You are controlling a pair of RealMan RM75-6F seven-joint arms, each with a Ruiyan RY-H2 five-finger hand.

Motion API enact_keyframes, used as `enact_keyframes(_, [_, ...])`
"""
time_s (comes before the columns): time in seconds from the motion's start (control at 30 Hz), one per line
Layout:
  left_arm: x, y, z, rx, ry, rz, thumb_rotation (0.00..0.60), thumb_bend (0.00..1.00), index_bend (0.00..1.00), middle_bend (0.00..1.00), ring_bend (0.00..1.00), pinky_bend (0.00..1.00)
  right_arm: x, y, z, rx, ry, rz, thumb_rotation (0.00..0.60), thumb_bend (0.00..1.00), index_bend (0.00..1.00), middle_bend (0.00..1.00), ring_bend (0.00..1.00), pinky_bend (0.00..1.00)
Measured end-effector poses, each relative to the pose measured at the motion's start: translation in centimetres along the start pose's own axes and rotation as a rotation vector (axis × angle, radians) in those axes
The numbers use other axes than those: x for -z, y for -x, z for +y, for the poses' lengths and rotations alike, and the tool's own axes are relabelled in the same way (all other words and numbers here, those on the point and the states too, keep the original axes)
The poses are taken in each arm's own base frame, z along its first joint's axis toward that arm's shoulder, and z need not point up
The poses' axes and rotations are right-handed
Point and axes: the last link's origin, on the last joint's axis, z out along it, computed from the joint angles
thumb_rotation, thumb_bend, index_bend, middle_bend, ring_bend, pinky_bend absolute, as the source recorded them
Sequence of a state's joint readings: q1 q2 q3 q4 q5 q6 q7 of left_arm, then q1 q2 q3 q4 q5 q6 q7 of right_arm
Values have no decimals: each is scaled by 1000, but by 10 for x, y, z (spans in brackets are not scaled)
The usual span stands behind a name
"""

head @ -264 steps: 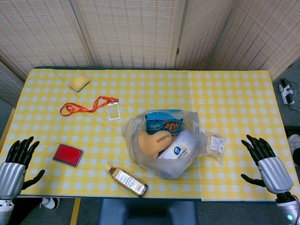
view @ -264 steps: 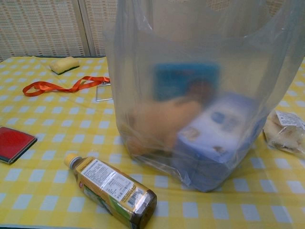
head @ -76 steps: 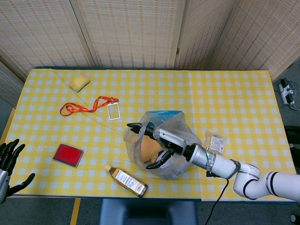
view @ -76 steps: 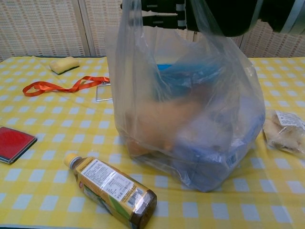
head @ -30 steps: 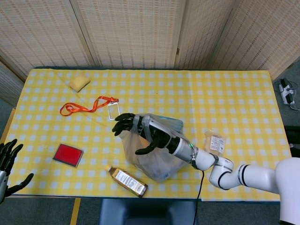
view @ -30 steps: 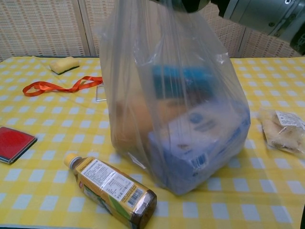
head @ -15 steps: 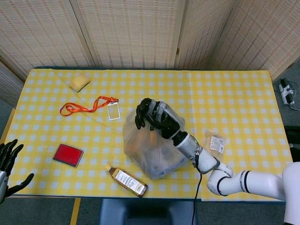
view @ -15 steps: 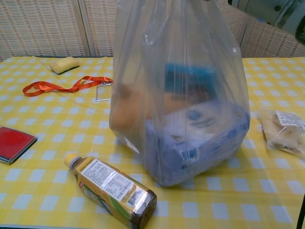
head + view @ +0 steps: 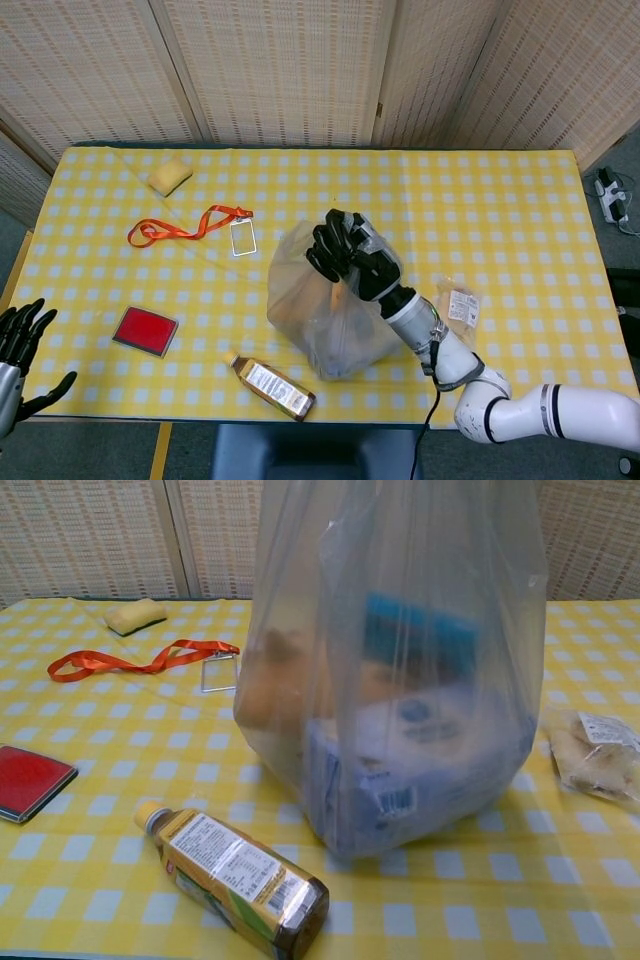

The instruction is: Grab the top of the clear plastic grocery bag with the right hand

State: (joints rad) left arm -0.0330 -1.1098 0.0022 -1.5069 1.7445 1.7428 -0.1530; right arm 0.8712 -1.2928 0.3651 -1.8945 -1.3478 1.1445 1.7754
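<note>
The clear plastic grocery bag [image 9: 325,320] [image 9: 400,680] hangs just above the front middle of the yellow checked table [image 9: 480,210], pulled up tall. Inside it a blue box, a tan loaf and a white-blue pack show through the film in the chest view. My right hand [image 9: 345,255] grips the gathered top of the bag from above, fingers curled around the plastic. The chest view cuts that hand off above its top edge. My left hand [image 9: 20,345] hangs open off the table's front left corner, holding nothing.
A tea bottle [image 9: 270,385] [image 9: 235,875] lies in front of the bag. A wrapped snack [image 9: 460,303] [image 9: 600,755] lies to its right. A red case [image 9: 145,330], an orange lanyard with a card holder [image 9: 190,225] and a yellow sponge [image 9: 170,176] sit to the left.
My right hand has closed on the bag's top and risen, shifting left; the bag is drawn up taller and narrower. The left hand has barely moved.
</note>
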Motion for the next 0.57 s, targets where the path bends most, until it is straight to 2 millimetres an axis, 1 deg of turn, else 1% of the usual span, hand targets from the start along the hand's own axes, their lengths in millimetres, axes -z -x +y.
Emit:
enact_keyframes(0.1, [-1, 2, 1, -3, 1, -8, 600, 273, 0, 0, 0, 0, -3, 21, -24, 0, -47, -60, 600, 1000, 740, 815, 936, 885])
enact_keyframes(0.13, [-1, 2, 1, -3, 2, -9, 600, 273, 0, 0, 0, 0, -4, 31, -35, -1, -69, -87, 600, 1000, 740, 815, 936, 886])
enact_keyframes(0.23, [-2, 3, 1, -4, 0, -11, 600, 273, 0, 0, 0, 0, -4, 58, -60, 2, -120, -157, 600, 1000, 740, 815, 935, 886])
enact_keyframes(0.33, [-3, 3, 0, -5, -8, -13, 600, 273, 0, 0, 0, 0, 0, 82, -79, 28, -148, -203, 600, 1000, 740, 815, 935, 886])
enact_keyframes(0.43, [-3, 3, 1, -7, -8, -15, 600, 273, 0, 0, 0, 0, 3, 89, -83, 57, -144, -192, 600, 1000, 740, 816, 935, 886])
enact_keyframes(0.57, [-2, 4, 2, -9, -10, -22, 600, 273, 0, 0, 0, 0, 2, 86, -78, 64, -117, -167, 600, 1000, 740, 816, 935, 886])
